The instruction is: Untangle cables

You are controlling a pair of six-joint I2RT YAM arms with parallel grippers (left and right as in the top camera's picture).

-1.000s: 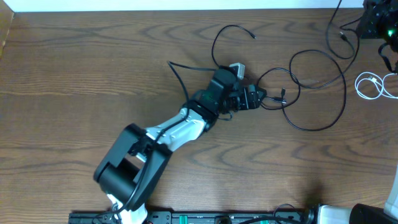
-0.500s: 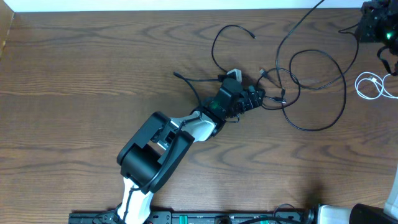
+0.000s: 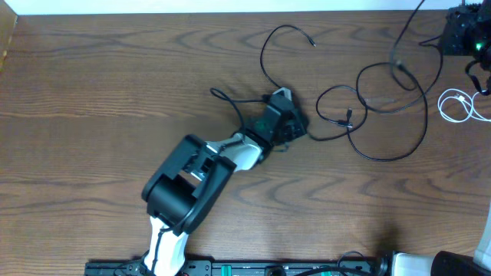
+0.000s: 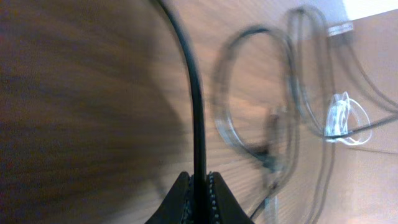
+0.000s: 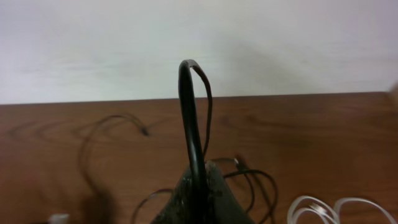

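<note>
Black cord: keeps it pinched tight in left claw and right claw; draws back leftward, likely easing the tangle.

A brown table with dark, wavy wood grain fills nearly all of the overhead view. In the right wrist view it takes the lower half of the frame, below a plain pale wall. A thin white strip runs along the top edge of the overhead view, a lighter wooden edge shows at the upper left corner, and a black rail lies along the bottom edge with a pale rounded object at the lower right.
</note>
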